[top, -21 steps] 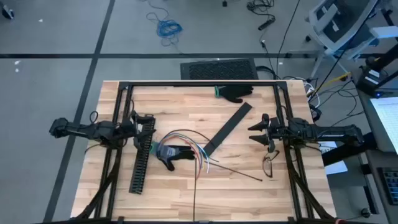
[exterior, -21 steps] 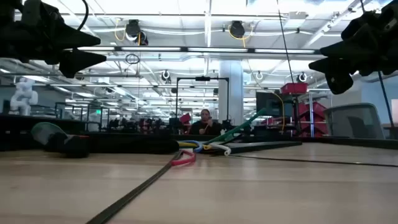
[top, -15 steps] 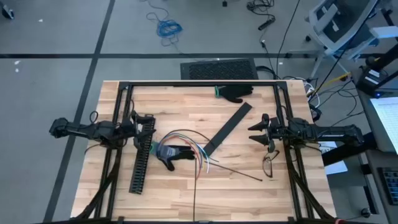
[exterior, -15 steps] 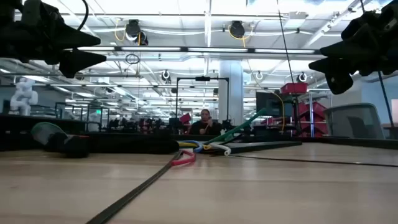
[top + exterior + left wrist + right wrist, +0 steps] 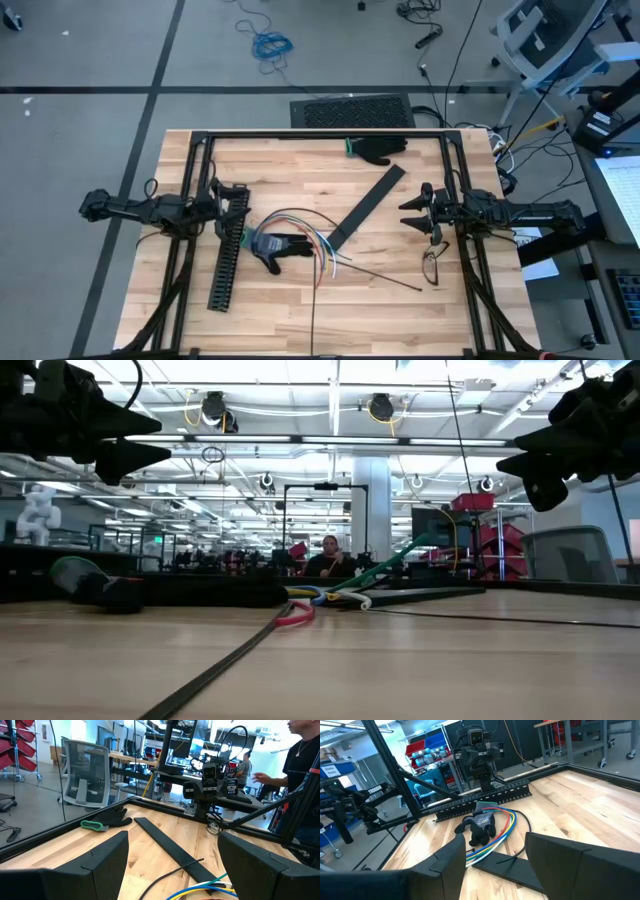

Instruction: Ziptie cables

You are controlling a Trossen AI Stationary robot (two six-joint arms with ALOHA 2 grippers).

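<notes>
The cables (image 5: 300, 230), a loose loop of white, red, blue, green and dark wires, lie on the wooden table's middle; they also show as cables (image 5: 502, 825) in the right wrist view. A dark glove (image 5: 270, 247) lies under the cables' left part. My left gripper (image 5: 237, 206) hangs open above the table, left of the cables. My right gripper (image 5: 408, 213) hangs open to their right. Both grippers face the cables with nothing between their fingers (image 5: 95, 865) (image 5: 565, 860).
A long black slotted channel (image 5: 228, 255) lies under my left gripper. A flat black strip (image 5: 366, 206) lies slantwise right of the cables. A thin black line (image 5: 385, 276) runs toward the near right. A black glove with a green cuff (image 5: 376, 150) rests at the far edge.
</notes>
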